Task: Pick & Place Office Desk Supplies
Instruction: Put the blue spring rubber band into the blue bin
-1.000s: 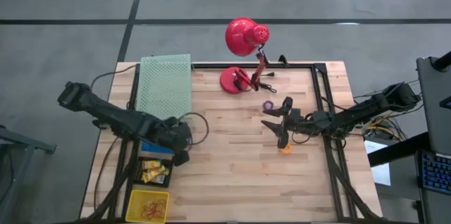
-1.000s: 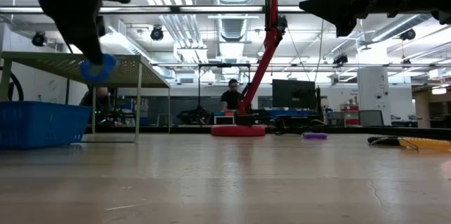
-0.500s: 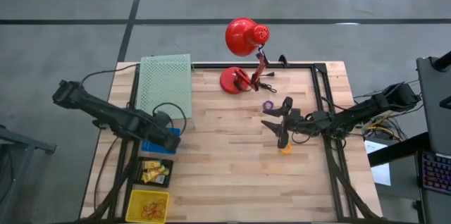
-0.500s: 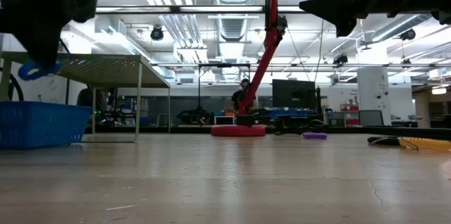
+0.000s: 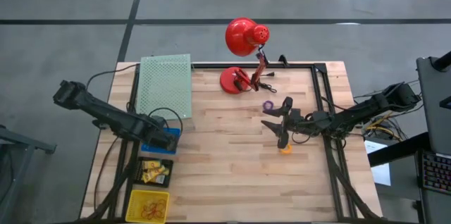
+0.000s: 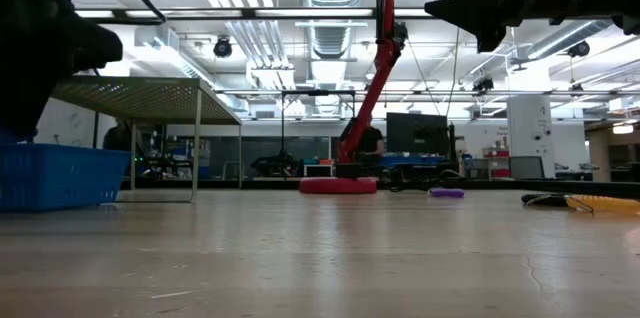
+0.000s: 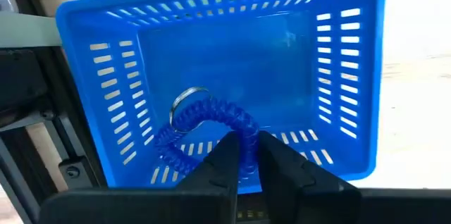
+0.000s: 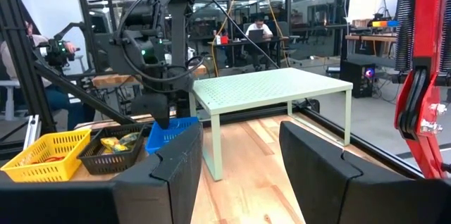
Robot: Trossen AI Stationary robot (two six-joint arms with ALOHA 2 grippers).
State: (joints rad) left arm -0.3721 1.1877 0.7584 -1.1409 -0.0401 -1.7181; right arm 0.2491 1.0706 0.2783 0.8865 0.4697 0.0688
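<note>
Pinching springy blue coiled plastic cord [image 7: 204, 129] with my left gripper [image 7: 243, 155] directly over blue slotted plastic basket [image 7: 345, 76]; light, floppy, grip mid-coil; right gripper [image 8: 236, 146] spread, idle.

Left gripper [image 7: 243, 155] moved off the table's left-middle and is now down over the blue basket [image 7: 347, 62]. Blue coiled ring [image 7: 204, 129], earlier dangling above the table, now sits inside it, fingers pinched on the coil.
</note>
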